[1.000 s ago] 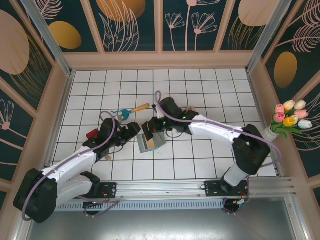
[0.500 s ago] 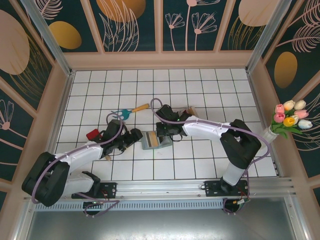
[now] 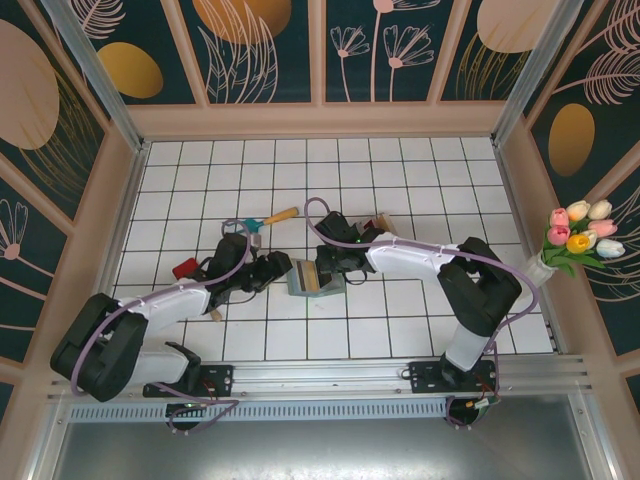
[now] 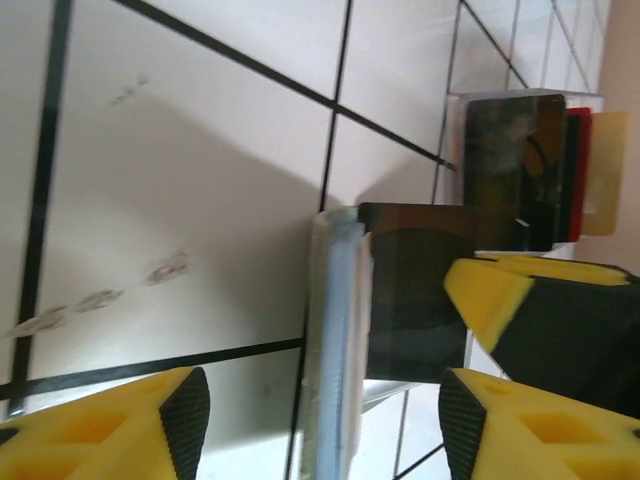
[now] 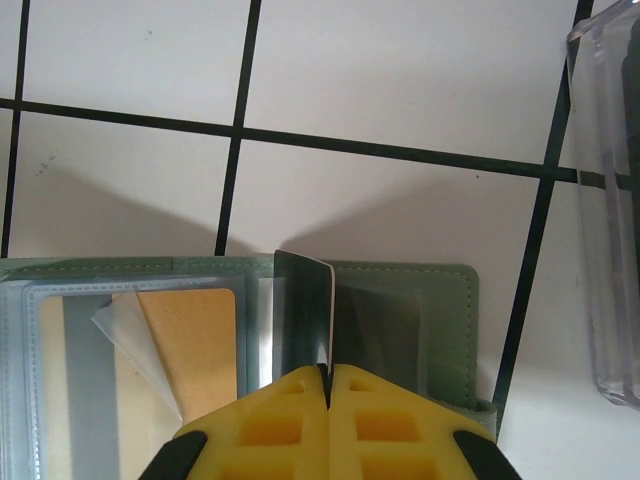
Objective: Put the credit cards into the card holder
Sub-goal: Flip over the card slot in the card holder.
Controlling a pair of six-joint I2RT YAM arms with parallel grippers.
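The grey-green card holder (image 3: 305,283) lies open on the tiles, its clear sleeves up (image 5: 420,310). A cream card (image 5: 190,340) sits in one sleeve. My right gripper (image 5: 328,375) is shut on a dark grey credit card (image 5: 300,310), holding it on edge over the holder's middle. In the top view that gripper (image 3: 325,268) is at the holder's right side. My left gripper (image 4: 320,425) is open, its yellow fingers (image 4: 185,420) astride the holder's near edge (image 4: 335,330) without touching it. Behind stand more credit cards (image 4: 520,170), dark, red and cream, in a clear case.
The clear ribbed case (image 5: 605,200) stands just right of the holder. A teal tool with a wooden stick (image 3: 268,218) lies behind my left arm, and a red object (image 3: 185,268) sits at its left. Wooden walls ring the tiled floor.
The holder went from raised and tilted to flat on the tiles as my right gripper came down with the card. My left gripper advanced to the holder's edge and its jaws narrowed.
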